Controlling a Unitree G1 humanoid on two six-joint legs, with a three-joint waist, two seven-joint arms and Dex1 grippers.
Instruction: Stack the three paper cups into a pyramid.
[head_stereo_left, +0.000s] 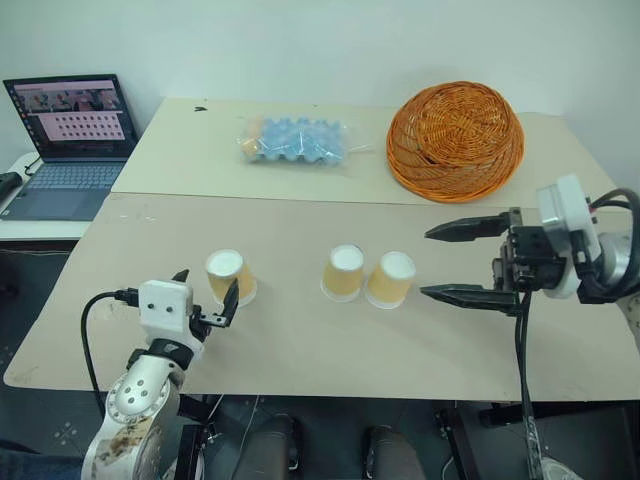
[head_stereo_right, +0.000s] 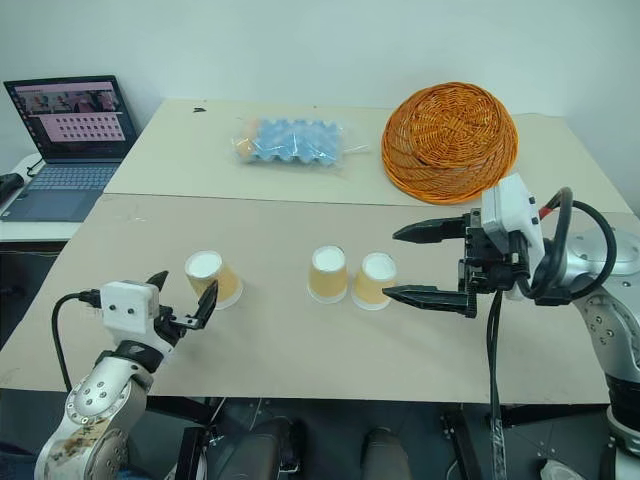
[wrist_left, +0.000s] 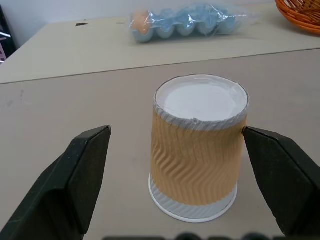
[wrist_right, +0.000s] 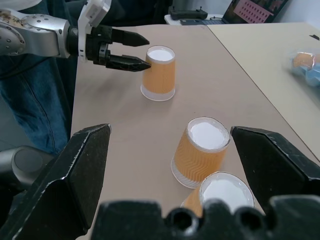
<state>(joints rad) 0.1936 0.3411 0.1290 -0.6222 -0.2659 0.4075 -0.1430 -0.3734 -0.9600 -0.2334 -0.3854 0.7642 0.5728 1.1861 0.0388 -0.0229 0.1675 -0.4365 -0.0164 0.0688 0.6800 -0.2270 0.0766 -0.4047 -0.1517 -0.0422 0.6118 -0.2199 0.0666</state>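
Three paper cups stand upside down on the near table, tan-orange with white bases up. The left cup (head_stereo_left: 228, 275) stands alone. The middle cup (head_stereo_left: 344, 272) and the right cup (head_stereo_left: 391, 279) stand side by side, almost touching. My left gripper (head_stereo_left: 207, 291) is open and level at the left cup. In the left wrist view that cup (wrist_left: 197, 150) stands between the spread fingers (wrist_left: 80, 175), off-centre and close to one tip. My right gripper (head_stereo_left: 426, 262) is open, a little above the table just right of the right cup, pointing left at the pair (wrist_right: 200, 152).
An upturned orange wicker basket (head_stereo_left: 455, 140) and a bagged blue egg tray (head_stereo_left: 295, 140) lie on the far table. A laptop (head_stereo_left: 70, 140) sits on a side desk at far left. The near table (head_stereo_left: 300, 345) has bare surface in front of the cups.
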